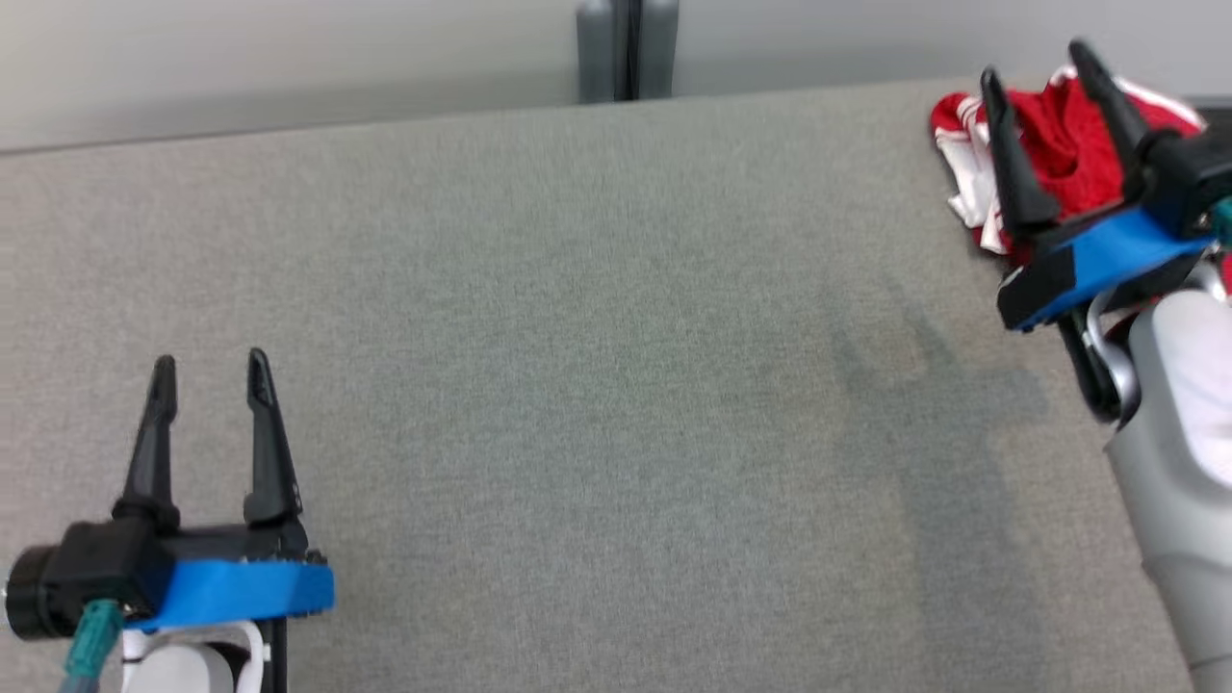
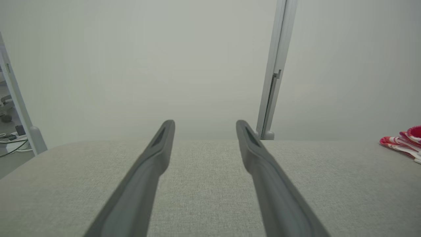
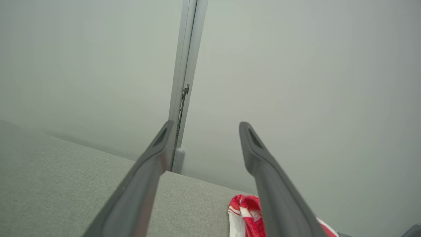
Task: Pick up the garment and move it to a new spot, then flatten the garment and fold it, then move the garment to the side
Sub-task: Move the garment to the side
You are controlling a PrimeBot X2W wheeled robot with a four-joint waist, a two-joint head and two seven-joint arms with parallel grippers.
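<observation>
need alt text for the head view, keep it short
A crumpled red and white garment lies at the far right of a grey fabric-covered table, with the open right gripper overlapping it. The open left gripper sits at the lower left, well apart.

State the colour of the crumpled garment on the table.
The crumpled fabric garment is red with white stripes; head view shows it best.

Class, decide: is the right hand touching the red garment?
Not touching: in the head view the right hand overlaps the garment, but it is held well above it.
</observation>
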